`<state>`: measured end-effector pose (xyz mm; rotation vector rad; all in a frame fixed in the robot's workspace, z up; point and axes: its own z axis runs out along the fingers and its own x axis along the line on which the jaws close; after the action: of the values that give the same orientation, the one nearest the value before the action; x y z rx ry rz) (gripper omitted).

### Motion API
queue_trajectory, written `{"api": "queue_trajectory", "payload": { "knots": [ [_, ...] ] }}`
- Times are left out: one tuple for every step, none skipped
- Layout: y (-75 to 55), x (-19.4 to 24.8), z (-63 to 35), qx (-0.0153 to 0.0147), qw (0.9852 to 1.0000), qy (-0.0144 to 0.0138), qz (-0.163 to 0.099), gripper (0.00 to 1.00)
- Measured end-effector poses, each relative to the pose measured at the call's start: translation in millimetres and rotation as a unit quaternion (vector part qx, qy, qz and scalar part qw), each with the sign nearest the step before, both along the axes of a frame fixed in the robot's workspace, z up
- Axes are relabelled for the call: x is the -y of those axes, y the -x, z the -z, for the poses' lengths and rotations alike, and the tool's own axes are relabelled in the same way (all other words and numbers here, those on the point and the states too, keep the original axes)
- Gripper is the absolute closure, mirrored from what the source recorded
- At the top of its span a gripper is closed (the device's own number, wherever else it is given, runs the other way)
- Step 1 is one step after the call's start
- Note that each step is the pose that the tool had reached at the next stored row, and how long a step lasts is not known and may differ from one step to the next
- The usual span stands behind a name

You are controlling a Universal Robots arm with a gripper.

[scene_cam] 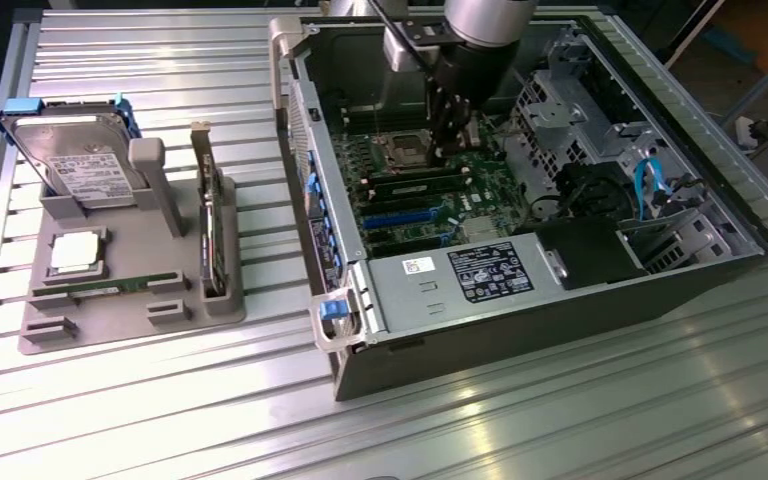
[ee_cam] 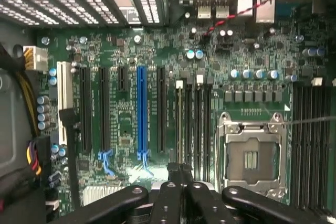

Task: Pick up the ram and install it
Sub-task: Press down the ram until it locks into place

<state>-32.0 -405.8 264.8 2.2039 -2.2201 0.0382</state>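
One ram (scene_cam: 107,285) on tray (scene_cam: 131,325); gripper (ee_cam: 181,169) inside PC case (scene_cam: 518,330), held item unclear.

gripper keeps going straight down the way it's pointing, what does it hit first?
Probably the motherboard. The gripper points down into the open computer case, over the narrow dark memory slots between the blue slot and the empty CPU socket. Those slots look first in line, though depth is unclear.

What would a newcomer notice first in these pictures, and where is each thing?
First, the open computer case at the exterior view's right, with the gripper reaching down inside it over the green motherboard. Next, the grey parts tray at the exterior view's left, holding a hard drive, a silver CPU chip and a ram.
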Motion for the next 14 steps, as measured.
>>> {"api": "queue_trajectory", "payload": {
  "knots": [
    [-3.7, 0.0, -0.1, -0.0009, 1.0000, 0.0011, 0.000, 0.89],
    [-7.7, 0.0, 0.0, -0.0019, 1.0000, 0.0024, 0.000, 0.89],
    [-11.3, 0.0, 0.0, -0.0029, 1.0000, 0.0036, 0.001, 0.89],
    [-13.7, 0.0, 0.0, -0.0035, 1.0000, 0.0044, 0.001, 0.89],
    [-16.1, 0.0, -0.1, -0.0042, 1.0000, 0.0053, 0.001, 0.89],
    [-18.7, 0.0, -0.1, -0.0049, 1.0000, 0.0062, 0.001, 0.89],
    [-20.4, 0.0, -0.1, -0.0054, 1.0000, 0.0068, 0.001, 0.89],
    [-22.2, 0.0, -0.1, -0.0059, 1.0000, 0.0075, 0.001, 0.89],
    [-24.0, 0.0, -0.1, -0.0065, 0.9999, 0.0084, 0.001, 0.89],
    [-25.4, 0.0, -0.1, -0.0068, 0.9999, 0.0089, 0.001, 0.89],
    [-25.7, 0.0, -0.1, -0.0069, 0.9999, 0.0089, 0.001, 0.89],
    [-25.7, 0.0, -0.2, -0.0069, 0.9999, 0.0090, 0.001, 0.89],
    [-25.7, 0.0, -0.2, -0.0069, 0.9999, 0.0090, 0.001, 0.89],
    [-25.7, 0.0, -0.1, -0.0069, 0.9999, 0.0089, 0.001, 0.89]
  ]
}}
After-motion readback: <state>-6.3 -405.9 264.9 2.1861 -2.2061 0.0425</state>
